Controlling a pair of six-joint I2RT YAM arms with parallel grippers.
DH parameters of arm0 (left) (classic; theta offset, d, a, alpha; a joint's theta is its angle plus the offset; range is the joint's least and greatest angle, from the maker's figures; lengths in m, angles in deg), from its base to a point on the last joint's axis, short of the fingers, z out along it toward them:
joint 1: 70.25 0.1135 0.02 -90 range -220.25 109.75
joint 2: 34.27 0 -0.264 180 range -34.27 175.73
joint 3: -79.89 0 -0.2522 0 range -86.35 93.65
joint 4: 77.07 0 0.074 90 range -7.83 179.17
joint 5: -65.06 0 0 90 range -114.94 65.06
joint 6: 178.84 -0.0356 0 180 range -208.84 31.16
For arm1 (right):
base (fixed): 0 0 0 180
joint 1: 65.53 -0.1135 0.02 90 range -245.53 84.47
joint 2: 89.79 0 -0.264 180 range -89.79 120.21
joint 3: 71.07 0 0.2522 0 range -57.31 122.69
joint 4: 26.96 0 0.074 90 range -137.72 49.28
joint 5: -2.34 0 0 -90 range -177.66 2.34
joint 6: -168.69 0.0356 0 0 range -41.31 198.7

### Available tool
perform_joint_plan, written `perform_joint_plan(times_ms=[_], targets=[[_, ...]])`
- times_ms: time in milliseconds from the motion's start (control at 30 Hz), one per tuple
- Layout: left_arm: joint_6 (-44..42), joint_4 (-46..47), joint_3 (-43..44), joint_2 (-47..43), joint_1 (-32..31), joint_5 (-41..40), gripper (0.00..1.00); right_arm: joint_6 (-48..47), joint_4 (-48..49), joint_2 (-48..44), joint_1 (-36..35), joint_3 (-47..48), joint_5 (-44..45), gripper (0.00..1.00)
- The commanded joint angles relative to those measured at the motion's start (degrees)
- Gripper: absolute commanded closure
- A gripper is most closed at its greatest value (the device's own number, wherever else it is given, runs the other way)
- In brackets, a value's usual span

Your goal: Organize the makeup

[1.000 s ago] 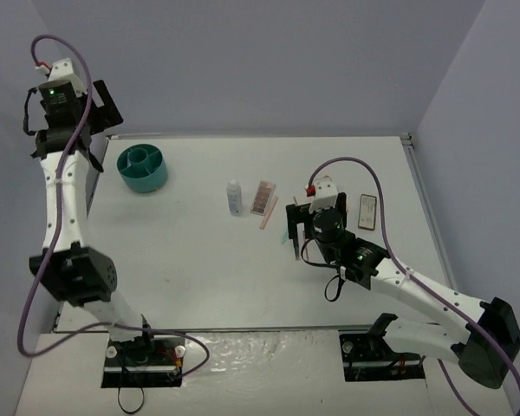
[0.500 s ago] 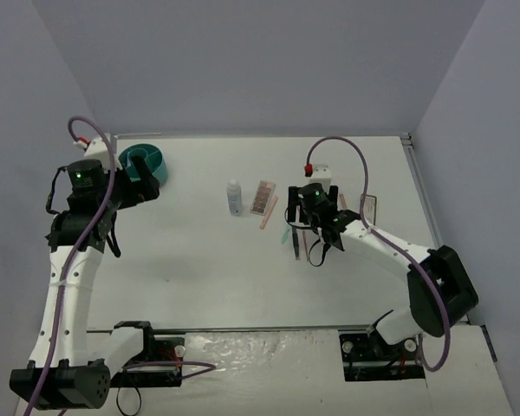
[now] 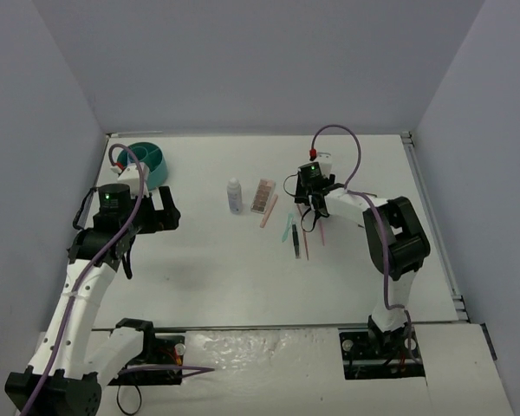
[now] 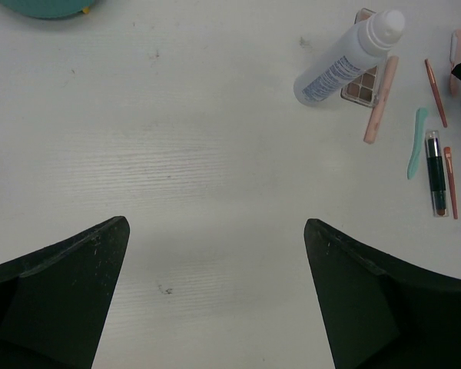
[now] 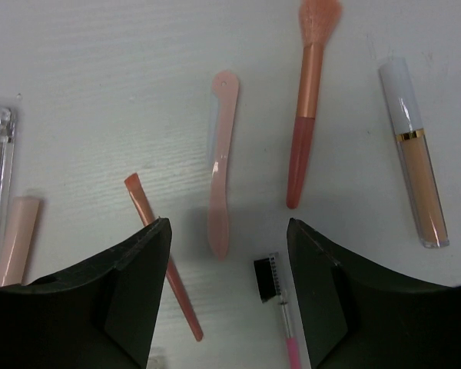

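Note:
The makeup lies mid-table: a white bottle (image 3: 235,197) (image 4: 346,58), a pinkish-brown palette (image 3: 262,197) (image 4: 361,83), a pale pink stick (image 3: 269,212) (image 4: 380,100), a teal spatula (image 3: 287,230) (image 4: 417,142) and a black stick (image 3: 295,242) (image 4: 436,173). My right gripper (image 3: 308,206) (image 5: 228,227) is closing, low over a pink spatula (image 5: 221,165), with an orange brush (image 5: 161,254), a black comb brush (image 5: 270,280), a pink powder brush (image 5: 307,100) and a gloss tube (image 5: 415,154) around it. My left gripper (image 3: 163,214) (image 4: 215,231) is open and empty over bare table. The compact is hidden.
The round teal divided tub (image 3: 146,160) stands at the back left, just behind my left arm; its edge shows in the left wrist view (image 4: 46,6). The table's right edge (image 3: 433,225) runs past my right arm's elbow.
My left arm swung down from the back-left corner to well above the table, just in front of the tub. My right arm stretched farther back over the sticks. My left gripper stayed open; my right one is closing.

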Motion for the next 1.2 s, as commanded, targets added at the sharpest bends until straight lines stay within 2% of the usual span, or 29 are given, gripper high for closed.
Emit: perform_joint_plan(times_ms=[0,200,433,767,867,1133,1167], targets=[[-0.8,3.2,0.5,-1.1,-0.7,-0.9,0.03,1.8,2.4,3.7,1.1,6.8,1.0,0.46],[-0.6,2.9,0.7,-0.4,-0.7,-0.7,0.03,1.9,2.4,8.7,1.9,10.4,1.2,0.49],[-0.5,2.7,0.6,-0.4,-0.7,-1.3,0.03,3.3,2.4,11.1,2.6,10.4,0.7,0.60],[-0.2,3.2,0.4,0.1,-0.7,-0.4,0.03,4.0,2.2,9.1,2.6,8.7,0.4,0.94],[0.4,3.7,0.6,0.4,-0.7,0.7,0.03,1.4,3.0,5.6,2.5,8.9,-0.9,1.00],[4.6,3.3,6.4,0.6,-0.8,7.1,0.03,-7.0,8.2,-9.1,0.0,4.5,-9.9,1.00],[6.6,4.1,7.7,1.0,-0.8,9.4,0.03,-10.6,10.3,-13.4,-2.6,2.1,-11.4,1.00]])
